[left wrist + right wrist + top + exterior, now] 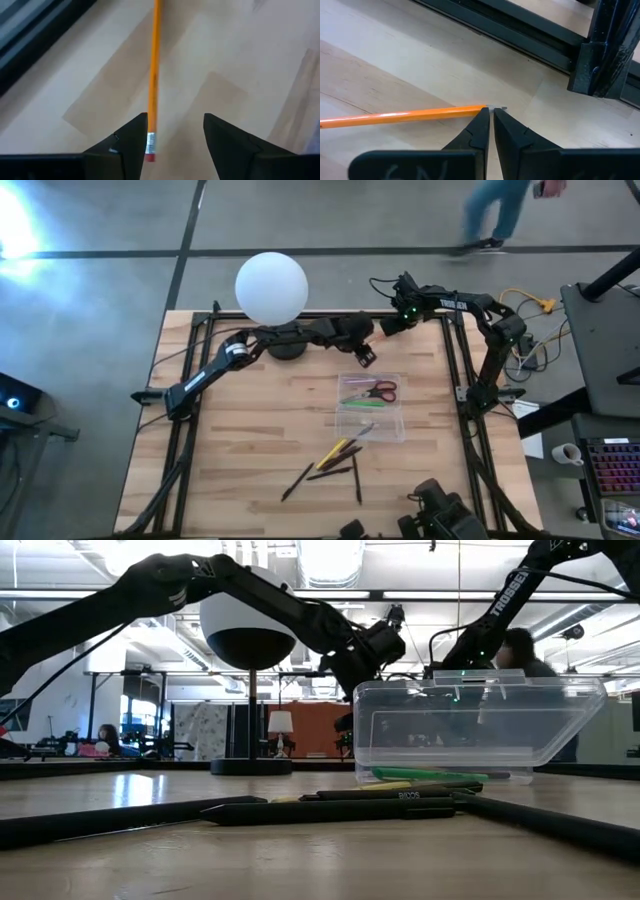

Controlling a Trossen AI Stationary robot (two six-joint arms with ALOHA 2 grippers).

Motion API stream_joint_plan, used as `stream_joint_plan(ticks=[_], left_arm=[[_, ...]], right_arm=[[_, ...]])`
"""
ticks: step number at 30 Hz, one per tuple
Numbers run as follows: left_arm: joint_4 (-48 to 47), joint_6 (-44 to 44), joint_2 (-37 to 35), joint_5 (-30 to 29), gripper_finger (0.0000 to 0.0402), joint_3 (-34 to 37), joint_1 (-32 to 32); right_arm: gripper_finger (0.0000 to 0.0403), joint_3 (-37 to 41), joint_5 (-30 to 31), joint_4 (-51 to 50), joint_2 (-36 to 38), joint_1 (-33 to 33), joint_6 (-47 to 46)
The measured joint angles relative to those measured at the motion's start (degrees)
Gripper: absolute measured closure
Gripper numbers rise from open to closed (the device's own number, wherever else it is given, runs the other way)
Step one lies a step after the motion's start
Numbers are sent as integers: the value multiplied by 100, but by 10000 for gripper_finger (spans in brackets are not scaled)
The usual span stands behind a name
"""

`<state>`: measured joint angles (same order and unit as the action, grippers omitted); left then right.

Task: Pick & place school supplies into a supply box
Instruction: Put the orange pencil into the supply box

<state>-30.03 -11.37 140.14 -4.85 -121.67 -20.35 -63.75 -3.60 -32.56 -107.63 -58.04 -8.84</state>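
An orange pencil (154,75) spans between my two grippers above the table's far part, behind the clear supply box (372,405). My left gripper (175,116) is open, and the pencil's eraser end (150,147) lies between its fingers, close against one of them. My right gripper (491,110) is shut on the pencil's other end. Red scissors (380,390) and a green marker (360,402) lie in the box. A yellow pencil (335,452) and several dark pens (330,472) lie on the table near the box. My left gripper: the eraser end sits right beside one finger (132,135); I cannot tell whether they touch. My right gripper pinches the orange pencil (405,116) at its very end (477,110), only at the fingertips, with a small silver bit showing past them. The pencil runs off sideways, across the fingers.
The white globe lamp (271,288) on its black base (288,345) stands at the far edge under the left arm. Black frame rails (455,350) run along the table's sides. A person (495,210) walks on the floor beyond the table.
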Motion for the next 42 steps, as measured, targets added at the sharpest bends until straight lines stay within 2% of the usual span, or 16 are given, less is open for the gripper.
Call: stream_joint_plan(ticks=[5,42], left_arm=[[-17,504,0,-8,224,15,3],[385,1081,9,-10,224,195,-80]], right_arm=[[385,0,-6,1,0,0,-17],[385,91,-135,319,0,2,94]])
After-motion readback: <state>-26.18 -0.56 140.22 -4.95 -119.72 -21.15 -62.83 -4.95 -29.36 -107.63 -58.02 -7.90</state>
